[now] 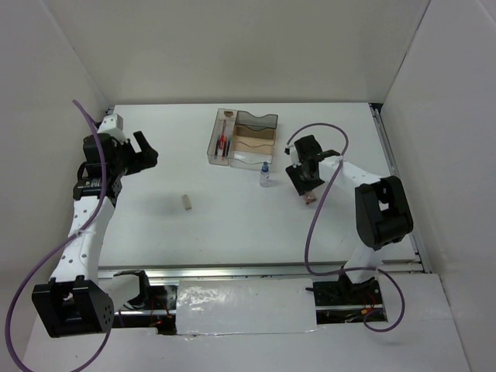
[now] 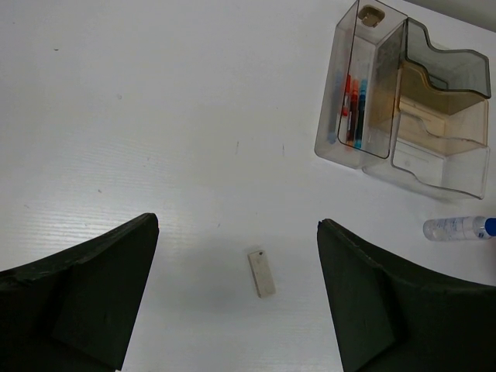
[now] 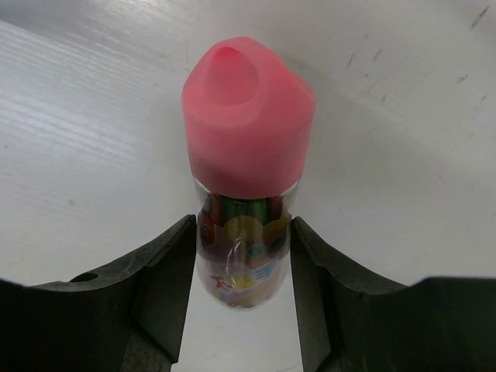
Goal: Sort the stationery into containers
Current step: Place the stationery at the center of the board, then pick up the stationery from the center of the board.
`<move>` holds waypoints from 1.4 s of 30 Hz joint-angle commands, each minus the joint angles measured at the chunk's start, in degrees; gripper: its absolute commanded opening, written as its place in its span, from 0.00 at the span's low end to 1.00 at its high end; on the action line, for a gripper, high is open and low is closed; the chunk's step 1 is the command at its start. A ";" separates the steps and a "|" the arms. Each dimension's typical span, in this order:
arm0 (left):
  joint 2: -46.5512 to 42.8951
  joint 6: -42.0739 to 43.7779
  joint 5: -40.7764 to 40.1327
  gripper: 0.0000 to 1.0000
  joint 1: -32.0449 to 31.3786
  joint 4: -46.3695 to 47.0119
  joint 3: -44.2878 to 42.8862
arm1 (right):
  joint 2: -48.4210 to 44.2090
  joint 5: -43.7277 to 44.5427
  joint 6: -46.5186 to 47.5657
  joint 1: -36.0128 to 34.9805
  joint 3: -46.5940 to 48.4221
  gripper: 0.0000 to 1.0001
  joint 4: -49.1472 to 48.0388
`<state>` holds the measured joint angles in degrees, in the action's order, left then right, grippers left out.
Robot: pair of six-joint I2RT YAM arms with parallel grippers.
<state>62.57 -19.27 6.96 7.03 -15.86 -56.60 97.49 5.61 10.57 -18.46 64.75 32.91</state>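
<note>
My right gripper [image 3: 243, 232] is shut on the stubby pink tube [image 3: 246, 147], its fingers [image 3: 167, 267] pressed on both sides of the labelled body, low over the table [image 1: 308, 195]. My left gripper [image 2: 238, 225] is open and empty, held high, behind and to the left of a small beige block [image 2: 261, 273] that lies on the table [image 1: 187, 202]. The smoky organizer tray [image 1: 267, 118] stands at the back middle. Red and dark-blue pens [image 2: 353, 108] lie in its long narrow compartment, with a second beige block [image 2: 372, 15] at that compartment's far end. The clear blue-capped bottle [image 1: 265, 174] stands just in front of the tray.
White walls close in the table on the left, back and right. The right arm's purple cable [image 1: 322, 155] loops above the table beside the tray. The arm bases and a white sheet [image 1: 244, 306] lie along the near edge.
</note>
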 commanded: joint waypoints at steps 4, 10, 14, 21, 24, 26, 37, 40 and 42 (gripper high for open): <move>0.63 0.28 1.56 0.96 -0.17 1.36 -2.11 | 3.31 -5.34 6.92 2.90 1.25 0.22 -7.16; 1.77 -0.77 1.83 0.95 -0.17 0.83 -3.25 | 4.37 -9.12 6.48 5.53 1.35 0.48 -6.45; 2.73 -1.65 2.44 0.95 -0.09 0.48 -4.31 | 3.23 -9.47 6.39 6.59 -0.41 0.46 -6.28; 3.26 -2.62 3.58 0.95 -0.35 1.09 -4.75 | 2.96 -10.79 6.13 8.88 -1.12 0.63 -4.87; 3.35 -2.36 3.15 0.95 -0.70 0.57 -5.27 | 3.76 -10.70 6.13 8.79 0.19 0.64 -3.64; 3.18 -2.09 2.88 0.95 -0.79 0.48 -5.36 | 4.81 -10.18 5.69 8.79 1.07 0.69 -2.85; 3.00 -1.13 2.62 0.95 -0.96 0.39 -5.36 | 3.94 -9.03 8.05 10.02 4.94 0.16 -0.84; 2.91 -0.60 2.62 0.95 -0.96 0.48 -5.37 | 3.58 -11.04 12.09 10.98 12.92 0.06 1.45; 2.83 -0.16 2.97 0.95 -0.96 1.26 -5.01 | 5.15 -15.77 15.77 11.86 23.19 0.02 4.60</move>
<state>65.67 -20.91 9.28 6.26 -16.51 -59.83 102.78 -5.10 20.40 -8.08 75.68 36.62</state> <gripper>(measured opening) 0.949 0.590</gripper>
